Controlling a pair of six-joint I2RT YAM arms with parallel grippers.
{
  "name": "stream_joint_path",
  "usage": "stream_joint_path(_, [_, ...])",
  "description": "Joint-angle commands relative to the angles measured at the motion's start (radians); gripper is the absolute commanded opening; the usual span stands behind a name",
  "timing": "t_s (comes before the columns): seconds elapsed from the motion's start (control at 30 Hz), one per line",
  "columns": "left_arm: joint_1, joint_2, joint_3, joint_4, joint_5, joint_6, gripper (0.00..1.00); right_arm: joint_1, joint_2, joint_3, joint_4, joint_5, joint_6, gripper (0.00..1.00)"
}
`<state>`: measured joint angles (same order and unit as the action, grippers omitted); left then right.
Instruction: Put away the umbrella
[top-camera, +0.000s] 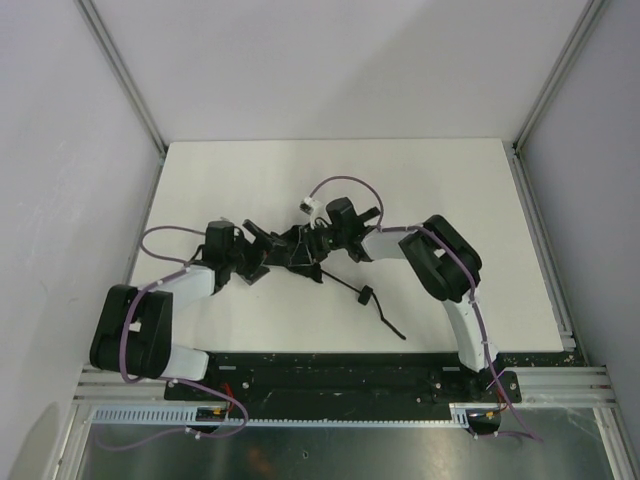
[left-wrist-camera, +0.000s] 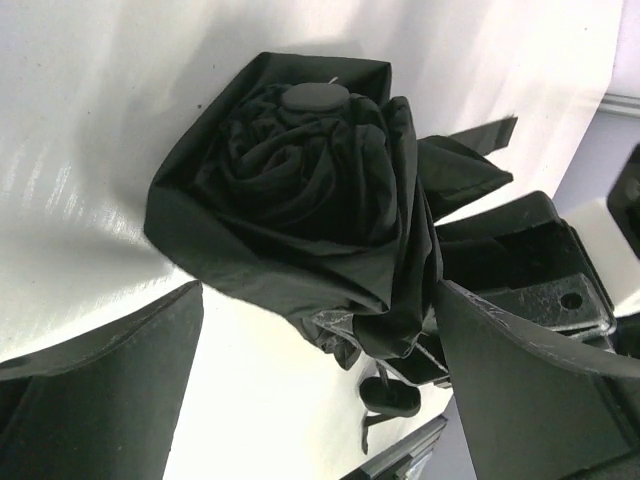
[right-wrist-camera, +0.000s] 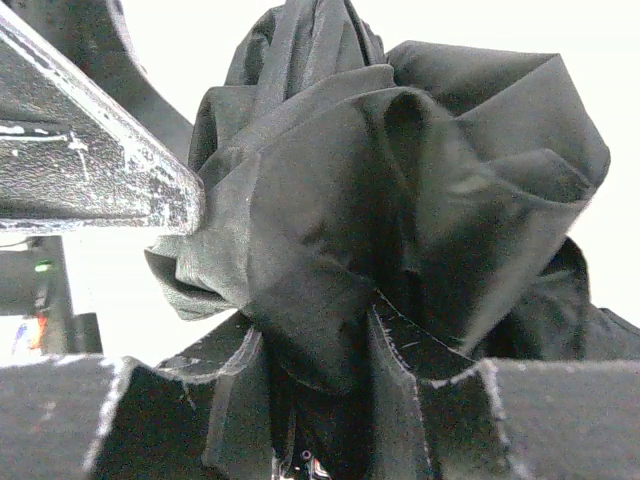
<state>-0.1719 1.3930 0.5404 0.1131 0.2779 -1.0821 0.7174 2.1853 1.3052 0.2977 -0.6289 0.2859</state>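
The black umbrella (top-camera: 292, 248) lies folded and crumpled on the white table (top-camera: 250, 180), between my two grippers. In the left wrist view I see it end-on (left-wrist-camera: 290, 190), with its round cap (left-wrist-camera: 315, 97) facing the camera. My left gripper (top-camera: 256, 258) is open at the umbrella's left end; its fingers (left-wrist-camera: 110, 390) stand wide apart, with the fabric's lower edge just beyond the tips. My right gripper (top-camera: 322, 238) is shut on a bunch of the umbrella's fabric (right-wrist-camera: 400, 200), pinched between its fingers (right-wrist-camera: 180, 420). The closure strap (top-camera: 365, 295) and thin cord (top-camera: 392, 327) trail toward the near edge.
A white connector (top-camera: 306, 205) on the purple cable hangs over the table behind the umbrella. A black rail (top-camera: 340, 365) runs along the near edge. Grey walls and metal posts (top-camera: 120, 75) close in the table on three sides.
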Motion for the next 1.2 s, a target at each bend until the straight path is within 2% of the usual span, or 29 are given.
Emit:
stream_joint_path(0.0, [-0.002, 0.018, 0.005, 0.003, 0.048, 0.026, 0.99, 0.013, 0.15, -0.064, -0.09, -0.182, 0.17, 0.0])
stream_joint_path(0.17, [-0.036, 0.123, 0.035, 0.027, 0.037, 0.003, 0.99, -0.008, 0.183, -0.065, 0.008, -0.236, 0.284, 0.0])
stream_joint_path(0.23, [-0.046, 0.166, 0.033, 0.042, 0.029, -0.013, 0.95, -0.013, 0.186, -0.066, 0.035, -0.249, 0.315, 0.0])
stream_joint_path(0.3, [-0.048, 0.209, 0.031, 0.059, 0.033, -0.032, 0.84, -0.016, 0.182, -0.066, 0.057, -0.256, 0.341, 0.0])
stream_joint_path(0.4, [-0.051, 0.243, 0.02, 0.08, 0.032, -0.043, 0.55, -0.02, 0.169, -0.066, 0.084, -0.263, 0.375, 0.0])
stream_joint_path(0.5, [-0.053, 0.239, 0.006, 0.088, 0.013, -0.037, 0.32, -0.022, 0.144, -0.066, 0.092, -0.257, 0.389, 0.03])
stream_joint_path(0.6, [-0.052, 0.224, -0.005, 0.09, -0.004, -0.026, 0.1, -0.022, 0.1, -0.066, 0.06, -0.223, 0.358, 0.18])
stream_joint_path(0.7, [-0.053, 0.221, -0.009, 0.089, -0.009, -0.021, 0.02, -0.021, 0.023, -0.066, -0.033, -0.151, 0.277, 0.39])
stream_joint_path(0.83, [-0.053, 0.217, -0.013, 0.089, -0.01, -0.02, 0.0, -0.006, -0.125, -0.064, -0.19, 0.005, 0.117, 0.67])
stream_joint_path(0.97, [-0.054, 0.208, -0.019, 0.088, -0.013, -0.021, 0.0, 0.045, -0.276, -0.065, -0.302, 0.263, -0.047, 0.87])
stream_joint_path(1.07, [-0.055, 0.208, -0.022, 0.089, -0.012, -0.023, 0.0, 0.1, -0.327, -0.064, -0.327, 0.432, -0.154, 0.97])
stream_joint_path(1.17, [-0.056, 0.209, -0.025, 0.089, -0.011, -0.026, 0.0, 0.161, -0.329, -0.052, -0.315, 0.58, -0.246, 0.99])
